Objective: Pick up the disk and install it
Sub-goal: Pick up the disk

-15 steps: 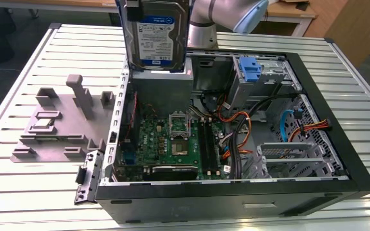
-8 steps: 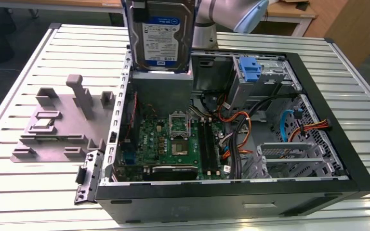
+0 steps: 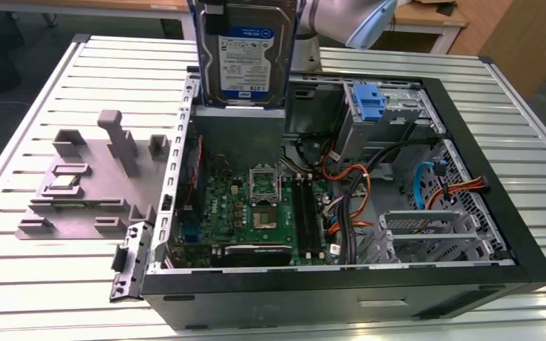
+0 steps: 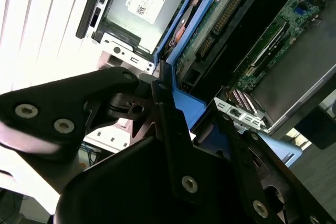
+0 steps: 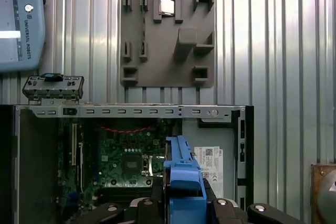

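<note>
**While the disk hangs over the open case, the gripper is clamped on its carrier**

Where the arm [image 3: 349,20] reaches in at the top of the exterior view, we see the disk [image 3: 244,57] held upright on its edge. Its white-and-blue label faces that camera. It hangs above the open computer case [image 3: 349,293], over the end farthest from the camera.

In the first wrist view, the gripper [image 5: 184,205] is closed on the disk. Its black fingers [image 5: 223,205] press from either side on the blue plastic carrier that frames the drive. Below the carrier in that view lie the motherboard [image 5: 123,163] and the grey power supply box [image 5: 210,163] with its white label.

The case lies on its side on the slatted metal desk [image 3: 45,284], with its interior exposed. Inside it, the blue bracket [image 3: 372,105] on the metal drive bay sits apart from the disk, toward the exterior view's right. Orange and black cables run between the bay and the motherboard.

Beside the case, on the exterior view's left, a grey fixture plate [image 3: 83,195] rests on the desk. It holds a small square silver part [image 3: 65,182] in one of its pockets.
</note>
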You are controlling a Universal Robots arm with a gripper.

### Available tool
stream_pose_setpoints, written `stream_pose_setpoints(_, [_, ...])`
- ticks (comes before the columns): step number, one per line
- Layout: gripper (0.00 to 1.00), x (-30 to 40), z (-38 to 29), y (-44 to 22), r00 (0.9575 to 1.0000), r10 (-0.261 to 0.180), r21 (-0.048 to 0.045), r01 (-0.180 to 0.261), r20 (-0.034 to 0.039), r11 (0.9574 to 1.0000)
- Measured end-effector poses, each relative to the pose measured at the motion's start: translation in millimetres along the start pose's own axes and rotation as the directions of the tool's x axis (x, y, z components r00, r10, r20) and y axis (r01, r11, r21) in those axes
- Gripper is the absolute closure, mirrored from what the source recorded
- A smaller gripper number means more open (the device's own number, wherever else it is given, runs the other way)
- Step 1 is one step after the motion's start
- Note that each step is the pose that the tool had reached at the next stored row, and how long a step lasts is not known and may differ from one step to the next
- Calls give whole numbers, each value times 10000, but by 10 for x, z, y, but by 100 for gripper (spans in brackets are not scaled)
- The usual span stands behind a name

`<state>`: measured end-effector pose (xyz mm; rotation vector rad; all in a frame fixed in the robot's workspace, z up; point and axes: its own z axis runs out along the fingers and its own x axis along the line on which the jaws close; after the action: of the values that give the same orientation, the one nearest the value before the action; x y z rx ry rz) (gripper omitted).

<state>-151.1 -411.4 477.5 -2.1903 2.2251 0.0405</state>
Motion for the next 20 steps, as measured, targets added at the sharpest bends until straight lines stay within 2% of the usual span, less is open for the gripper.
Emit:
stream_pose_setpoints(16, [64,16,24,-128,10000,0,3,0,-3,10000])
stream_pose_setpoints(20, [64,16,44,-132,10000,54,100,-53,-23,9999])
